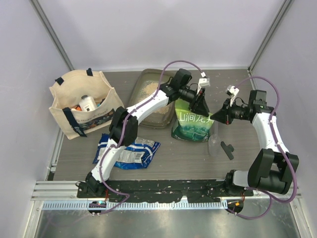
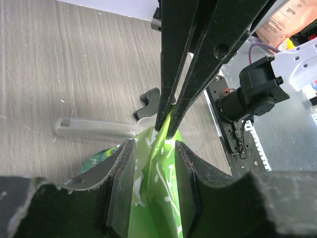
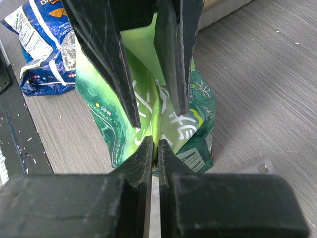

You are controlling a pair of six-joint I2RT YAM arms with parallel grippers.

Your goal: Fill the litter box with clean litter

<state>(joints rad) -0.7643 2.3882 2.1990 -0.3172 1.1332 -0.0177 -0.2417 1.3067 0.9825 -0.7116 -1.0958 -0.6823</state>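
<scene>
The smoky grey-brown litter box [image 1: 140, 79] lies at the back middle, with tan clean litter [image 1: 147, 90] heaped inside. To the right of it a green-and-white printed bag [image 1: 192, 125] stands upright. My right gripper [image 3: 154, 145] is shut on the bag's folded top edge [image 3: 161, 111]; seen from above, the right gripper [image 1: 214, 118] comes in from the right. My left gripper [image 2: 154, 148] is open, its two fingers [image 3: 121, 74] straddling the bag's top [image 2: 161, 188] without pinching it. From above, the left gripper [image 1: 202, 110] hangs over the bag's top.
A beige tote bag [image 1: 81, 106] with items stands at back left. A blue crinkly packet [image 1: 130, 150] lies front left of the green bag. A clear scoop [image 1: 214, 144] and a small black piece [image 1: 228, 149] lie to the bag's right.
</scene>
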